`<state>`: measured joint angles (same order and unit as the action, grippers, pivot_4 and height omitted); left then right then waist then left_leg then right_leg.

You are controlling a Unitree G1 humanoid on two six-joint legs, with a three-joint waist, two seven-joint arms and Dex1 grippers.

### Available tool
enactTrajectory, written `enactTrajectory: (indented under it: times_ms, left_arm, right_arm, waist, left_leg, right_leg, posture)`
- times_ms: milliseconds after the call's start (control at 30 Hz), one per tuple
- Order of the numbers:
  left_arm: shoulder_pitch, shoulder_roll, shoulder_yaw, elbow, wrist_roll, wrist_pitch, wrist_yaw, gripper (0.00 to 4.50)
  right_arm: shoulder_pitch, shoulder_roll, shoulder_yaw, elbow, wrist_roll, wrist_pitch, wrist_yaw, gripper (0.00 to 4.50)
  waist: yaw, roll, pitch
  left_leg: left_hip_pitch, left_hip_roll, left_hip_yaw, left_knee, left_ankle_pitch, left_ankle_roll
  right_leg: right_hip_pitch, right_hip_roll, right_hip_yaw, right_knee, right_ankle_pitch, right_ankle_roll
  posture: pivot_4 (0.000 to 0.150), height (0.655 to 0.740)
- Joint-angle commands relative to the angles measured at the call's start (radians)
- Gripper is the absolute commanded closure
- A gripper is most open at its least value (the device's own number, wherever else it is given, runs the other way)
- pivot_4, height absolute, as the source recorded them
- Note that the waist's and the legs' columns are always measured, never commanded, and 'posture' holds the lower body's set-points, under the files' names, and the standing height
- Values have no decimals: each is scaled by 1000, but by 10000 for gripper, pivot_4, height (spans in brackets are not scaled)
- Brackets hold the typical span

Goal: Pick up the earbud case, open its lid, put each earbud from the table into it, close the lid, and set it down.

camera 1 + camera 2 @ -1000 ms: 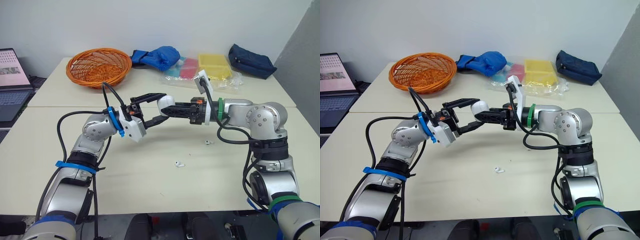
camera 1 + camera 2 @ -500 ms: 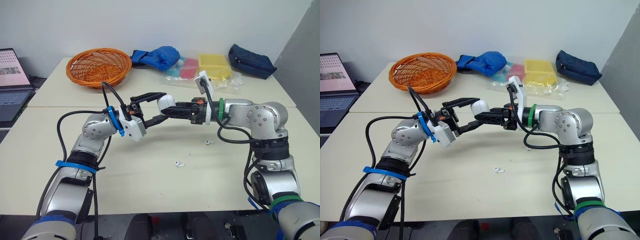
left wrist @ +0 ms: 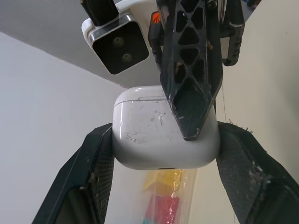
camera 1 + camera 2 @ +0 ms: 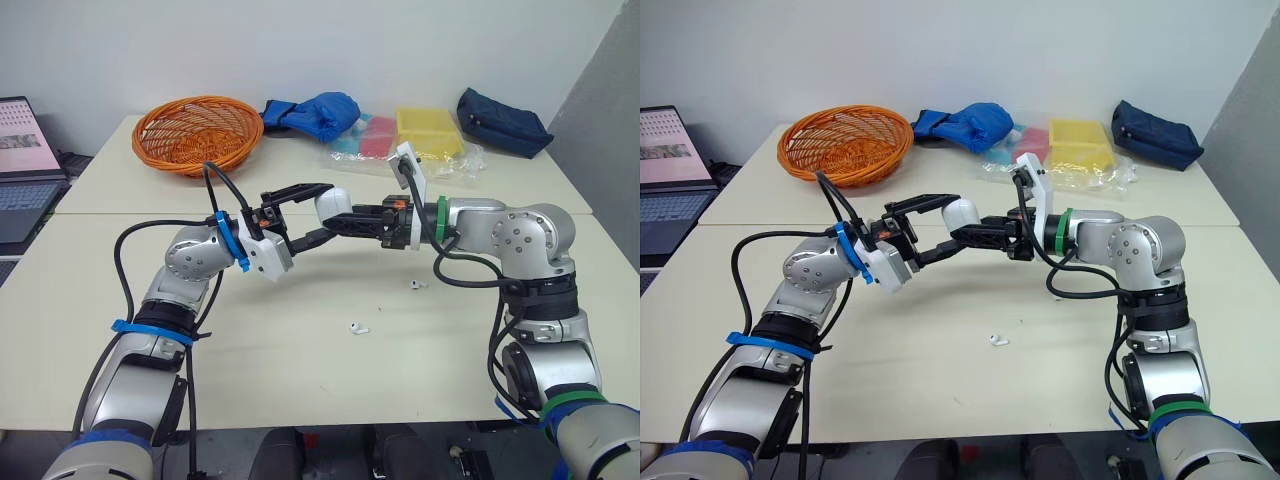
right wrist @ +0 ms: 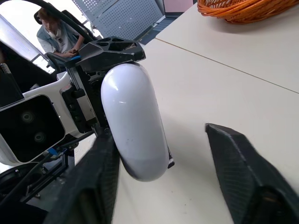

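Note:
The white earbud case (image 4: 333,204) hangs in the air over the middle of the table. My left gripper (image 4: 330,210) is shut on it, one finger on each side, as the left wrist view shows (image 3: 163,140). From the right, my right gripper (image 4: 347,219) reaches in and stands open. In the right wrist view one of its fingers (image 5: 100,186) lies against the case (image 5: 133,121), while the other is well apart from it. Two white earbuds lie on the table, one (image 4: 358,327) near the front and one (image 4: 416,284) under the right forearm.
At the back of the table are an orange wicker basket (image 4: 197,132), a blue cloth bundle (image 4: 318,113), yellow and pink boxes in plastic wrap (image 4: 428,132) and a dark blue pouch (image 4: 503,122). A laptop (image 4: 22,160) sits far left. A person (image 5: 53,32) is seated off to the side of the table.

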<state>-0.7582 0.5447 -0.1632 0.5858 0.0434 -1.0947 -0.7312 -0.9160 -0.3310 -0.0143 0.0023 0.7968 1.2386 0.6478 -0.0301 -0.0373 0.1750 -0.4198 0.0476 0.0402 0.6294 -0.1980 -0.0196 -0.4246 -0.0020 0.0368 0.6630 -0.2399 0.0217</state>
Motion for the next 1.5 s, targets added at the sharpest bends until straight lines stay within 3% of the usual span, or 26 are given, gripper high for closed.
enactTrajectory:
  times_ms: [33,100,433,600,700,933,1033,1200,1500]
  left_arm:
    - [-27,-3,-3,-30,-9,-12,15,17199]
    - [-27,-3,-4,-32,-10,-10,16,17199]
    - [-32,1,-17,-42,-16,1,1,17199]
    - [-27,9,-39,-74,-92,72,-70,1453]
    - [-28,24,-41,-107,-161,142,-136,0]
    - [-78,86,-30,-152,-297,367,-367,0]
    - [-128,172,-58,-245,-393,725,-559,0]
    - [-304,202,-84,-254,-408,1226,-654,0]
    - [-384,156,-177,-213,-247,1305,-782,0]
  right_arm:
    - [-12,-18,-6,-16,4,-8,19,31698]
    - [-10,-24,0,-19,4,-10,31,35842]
    - [-15,-22,-14,-9,3,-20,24,35878]
    - [-16,-15,-25,-3,4,-26,13,36592]
    - [-16,-14,-29,4,-1,-37,5,36592]
    - [-11,-26,-26,22,-27,-74,12,36592]
    - [4,-76,51,2,-122,-177,48,36592]
    - [44,-191,285,-24,-371,-468,170,36592]
    - [36,-162,379,26,-567,-671,205,36592]
  waist:
    - [0,0,0]
    - [0,0,0]
    - [0,0,0]
    - [0,0,0]
    - [-1,0,0]
    - [-1,0,0]
    - [-3,0,0]
    - [0,0,1]
    - [-5,1,1]
  left_leg:
    - [0,0,0,0,0,0]
    - [0,0,0,0,0,0]
    - [0,0,0,0,0,0]
    - [0,0,0,0,0,0]
    - [0,0,0,0,0,0]
    - [0,0,-1,0,0,0]
    - [-1,0,0,0,0,0]
    - [-7,-1,-5,2,0,0]
    - [-13,0,-2,2,0,0]
  right_leg:
    - [0,0,0,0,0,0]
    - [0,0,0,0,0,0]
    - [0,0,0,0,0,0]
    - [0,0,0,0,0,0]
    - [0,0,0,0,0,0]
    - [0,1,-1,0,-2,2]
    - [-1,2,0,0,-2,2]
    - [-5,3,-4,0,-2,2]
    - [-16,6,0,3,-2,2]
  posture:
    - [1500,7400]
    - [1500,7400]
    - [1500,7400]
    - [1500,7400]
    - [1500,7400]
    - [1500,7400]
    - [1500,7400]
    - [1500,7400]
    - [1500,7400]
